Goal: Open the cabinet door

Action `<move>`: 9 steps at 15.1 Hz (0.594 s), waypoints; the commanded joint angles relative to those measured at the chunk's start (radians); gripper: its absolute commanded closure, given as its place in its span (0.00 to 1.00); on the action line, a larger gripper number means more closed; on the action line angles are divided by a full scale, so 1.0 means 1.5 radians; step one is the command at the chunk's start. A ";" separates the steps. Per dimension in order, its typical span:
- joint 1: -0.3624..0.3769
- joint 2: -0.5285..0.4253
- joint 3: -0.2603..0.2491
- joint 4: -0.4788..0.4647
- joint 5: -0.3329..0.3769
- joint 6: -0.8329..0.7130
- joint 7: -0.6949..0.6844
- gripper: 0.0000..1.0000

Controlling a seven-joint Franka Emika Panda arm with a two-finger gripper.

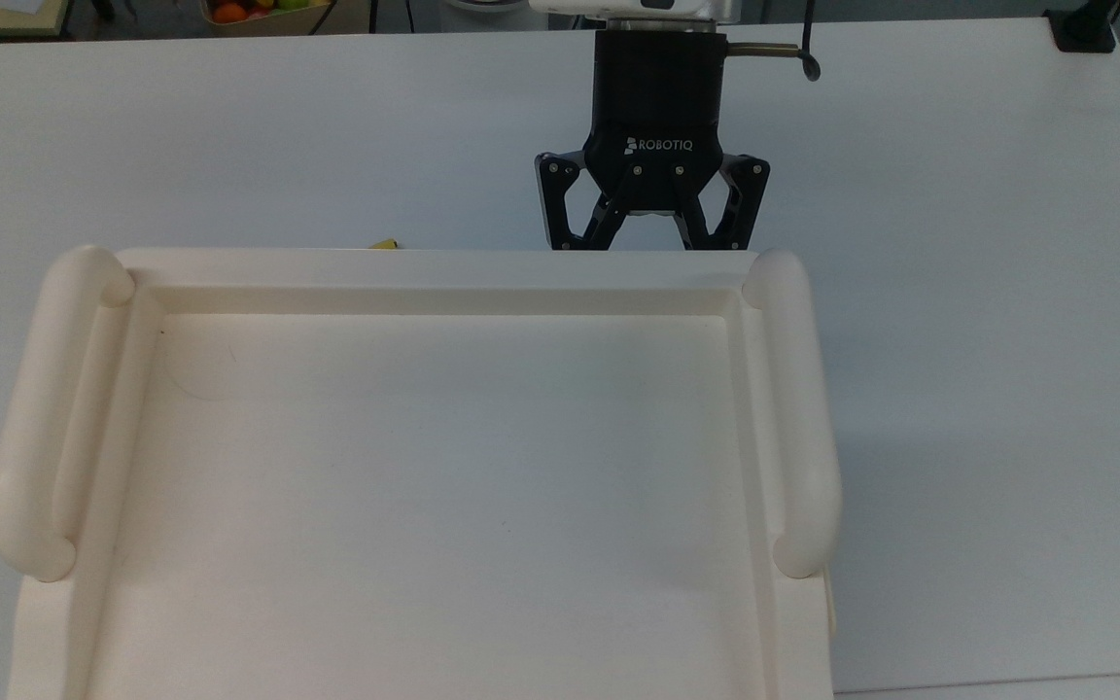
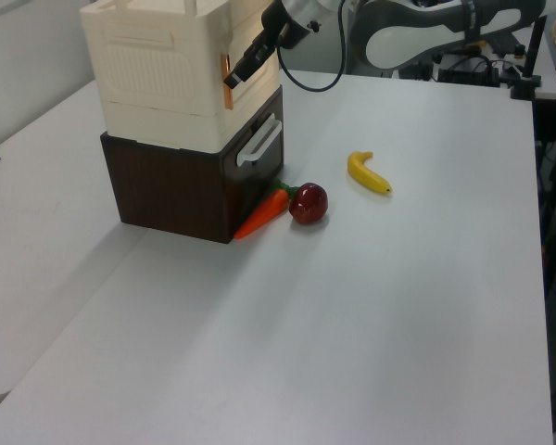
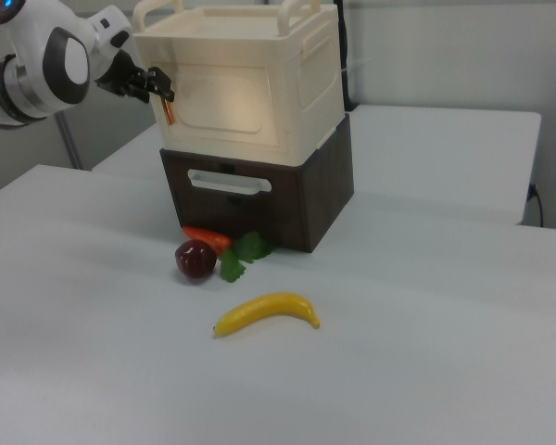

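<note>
Nearest in the right view: a banana (image 3: 264, 313), flat on the white surface (image 3: 426, 371). Just behind it, an apple (image 3: 195, 259) touching a carrot (image 3: 207, 237) with green leaves. Next back, a dark brown drawer box (image 3: 310, 199) with a white handle (image 3: 227, 182), carrying the cabinet (image 3: 310, 83) on top. Cabinet door (image 3: 222, 102) on the cabinet's front face, flat against it, shut. At the door's edge on the right view's left, a thin orange strip (image 3: 168, 112), upright. Jaws right at that strip, reaching in from the right view's left on the white arm (image 3: 46, 60). Still apart, closing, not yet clamped on the strip. In the top view, tips hidden behind the cabinet's far rim.
</note>
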 commanded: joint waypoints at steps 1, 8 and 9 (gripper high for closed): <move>0.008 0.013 -0.007 0.012 -0.015 0.011 0.021 0.50; 0.006 0.015 -0.007 0.013 -0.016 0.014 0.021 0.58; 0.005 0.015 -0.007 0.013 -0.016 0.020 0.021 0.58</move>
